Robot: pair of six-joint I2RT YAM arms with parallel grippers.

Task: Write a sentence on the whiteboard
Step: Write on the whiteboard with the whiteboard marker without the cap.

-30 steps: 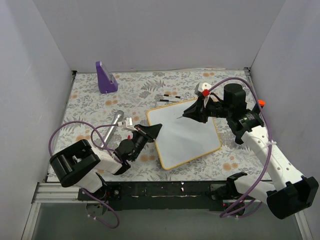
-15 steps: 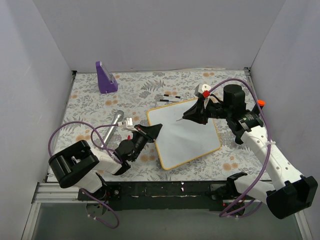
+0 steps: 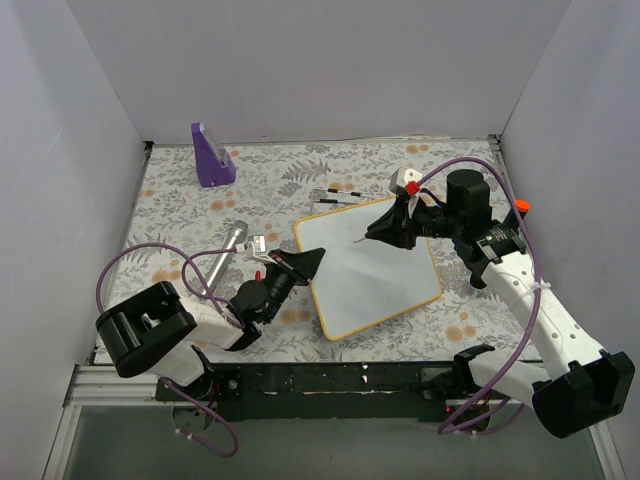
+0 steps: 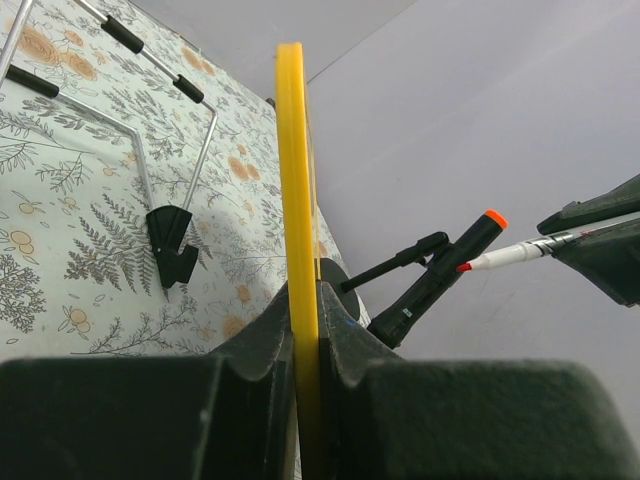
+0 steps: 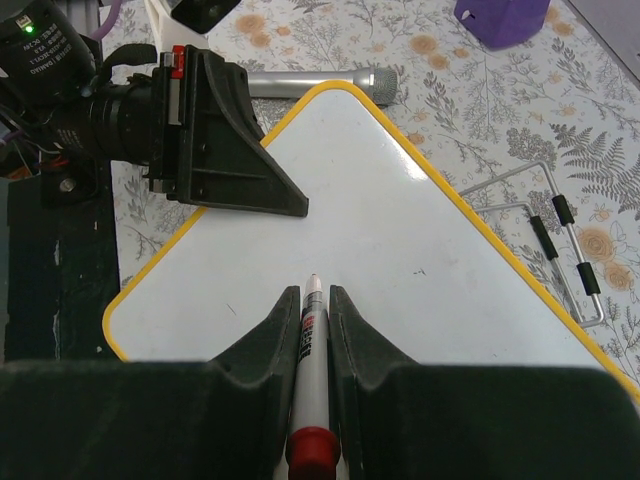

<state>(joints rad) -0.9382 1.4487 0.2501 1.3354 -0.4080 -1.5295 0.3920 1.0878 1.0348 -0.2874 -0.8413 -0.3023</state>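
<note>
Spreading under everything, a floral-patterned tabletop [image 3: 180, 200]. Held up above it, right of centre, is the small glossy white whiteboard with a thin yellow frame [image 3: 370, 275], turned at an angle, its face blank in the right wrist view. Left gripper [image 3: 305, 260] is clamped together on the board's left edge, yellow rim between the fingers. Right gripper [image 3: 385, 226] hangs over the far right corner, closed on a white-barrelled marker pen with a red tip [image 5: 307, 335], tip aimed at the board's face; contact unclear. Purple plastic wedge [image 3: 212, 155] far left. Silver metal cylinder [image 3: 228, 245] beside the left arm. Bent wire stand with black sleeves [image 3: 340, 193] just beyond the board.
</note>
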